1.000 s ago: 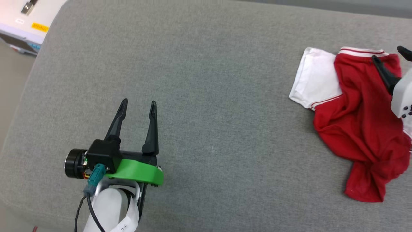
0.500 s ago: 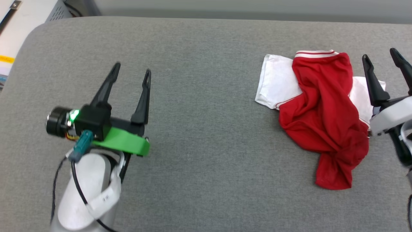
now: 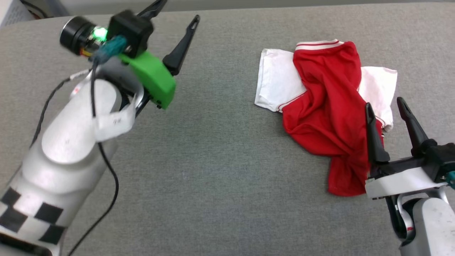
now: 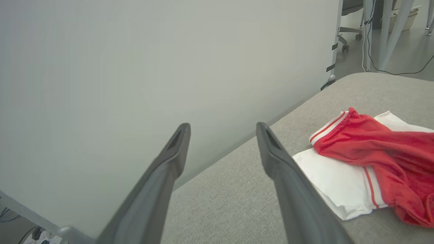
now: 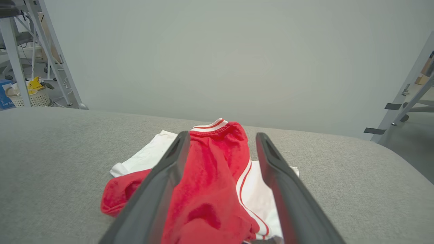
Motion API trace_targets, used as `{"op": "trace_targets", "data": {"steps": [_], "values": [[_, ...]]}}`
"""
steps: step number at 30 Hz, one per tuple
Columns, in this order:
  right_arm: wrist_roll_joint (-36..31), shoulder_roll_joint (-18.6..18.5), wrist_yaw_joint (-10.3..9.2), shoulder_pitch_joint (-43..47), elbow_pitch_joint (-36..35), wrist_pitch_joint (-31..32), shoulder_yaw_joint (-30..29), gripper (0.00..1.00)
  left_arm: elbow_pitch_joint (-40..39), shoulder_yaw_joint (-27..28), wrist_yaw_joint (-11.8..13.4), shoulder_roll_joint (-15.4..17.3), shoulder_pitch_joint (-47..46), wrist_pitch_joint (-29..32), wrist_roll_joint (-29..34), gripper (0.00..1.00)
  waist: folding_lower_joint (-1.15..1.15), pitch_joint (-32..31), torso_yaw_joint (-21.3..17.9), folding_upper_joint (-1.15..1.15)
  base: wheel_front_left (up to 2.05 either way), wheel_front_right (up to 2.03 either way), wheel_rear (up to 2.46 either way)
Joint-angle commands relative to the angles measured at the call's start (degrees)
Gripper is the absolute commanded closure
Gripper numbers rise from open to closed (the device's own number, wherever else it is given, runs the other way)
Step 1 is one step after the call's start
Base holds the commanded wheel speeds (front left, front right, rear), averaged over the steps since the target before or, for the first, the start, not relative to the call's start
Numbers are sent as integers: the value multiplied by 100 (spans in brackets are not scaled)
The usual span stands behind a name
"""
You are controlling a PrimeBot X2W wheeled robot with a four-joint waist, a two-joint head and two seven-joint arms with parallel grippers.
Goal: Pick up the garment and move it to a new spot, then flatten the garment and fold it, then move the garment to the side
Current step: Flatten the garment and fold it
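Toward bench [image 3: 213, 149] right edge: shirt [image 3: 327, 106] bunched; a raised fold is best pinched
Right gripper [image 3: 383, 103], left gripper [image 4: 222, 126]: spread wide; empty

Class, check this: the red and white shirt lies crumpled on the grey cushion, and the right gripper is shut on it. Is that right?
Not quite. The right gripper is open, not shut on the shirt: the right wrist view shows its two fingers spread wide apart, clamping nothing. The shirt does lie crumpled on the grey cushion.
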Motion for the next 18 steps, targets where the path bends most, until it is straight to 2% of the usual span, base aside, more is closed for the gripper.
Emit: {"op": "trace_targets", "data": {"steps": [1, 8, 14, 18], "values": [[-111, 47, -4, 80, -75, -24, 9, 0, 53, -259, -17, 84, -267, 254, -187, 0, 0, 154, -168, 0, 0, 0, 0], [-327, 265, -4, 73, -234, -24, 134, 0, 141, -1985, -17, 239, -1472, 2247, -1505, 0, 0, 391, -436, 0, 0, 0, 0], [-418, 373, -4, -31, -293, -25, 253, 0, 175, -3090, -17, 156, -2226, 3423, -2393, 0, 0, 635, -665, 0, 0, 0, 0], [-400, 419, -4, -148, -312, -25, 311, 0, 124, -3639, -17, 92, -2624, 4056, -2653, 0, 0, 840, -831, 0, 0, 0, 0]]}}
